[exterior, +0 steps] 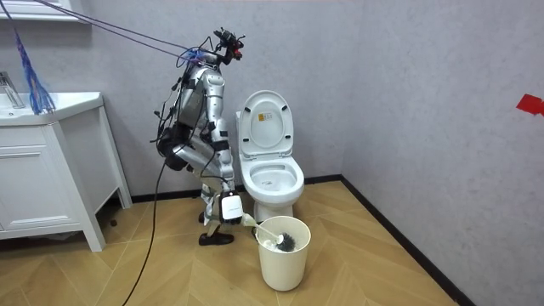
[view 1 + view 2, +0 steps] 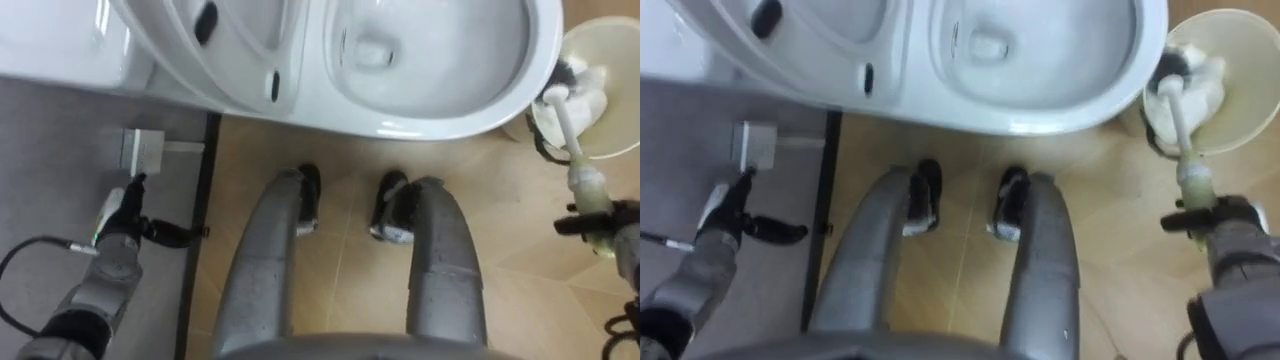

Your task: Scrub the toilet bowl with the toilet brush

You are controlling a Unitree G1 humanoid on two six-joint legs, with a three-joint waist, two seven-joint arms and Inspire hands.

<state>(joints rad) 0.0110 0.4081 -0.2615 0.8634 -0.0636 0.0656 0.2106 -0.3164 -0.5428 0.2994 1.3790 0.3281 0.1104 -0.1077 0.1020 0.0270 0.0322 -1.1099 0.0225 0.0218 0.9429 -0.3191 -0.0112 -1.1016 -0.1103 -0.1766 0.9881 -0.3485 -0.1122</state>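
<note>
Early stage, by the look of it. Brush (image 2: 572, 135) head-down in the pail (image 1: 283, 259), just right of the toilet bowl (image 2: 440, 125), not yet over its rim. Right hand (image 2: 1230, 235) curled round the handle's end, right of the bowl. Left hand (image 2: 120, 225) well left of the bowl, fingers loosely straight, holding nothing. Left to do: lifting across, scrubbing inside. Added by the room view: lid raised behind the bowl. Added by the eye views: the bowl's inside.
</note>
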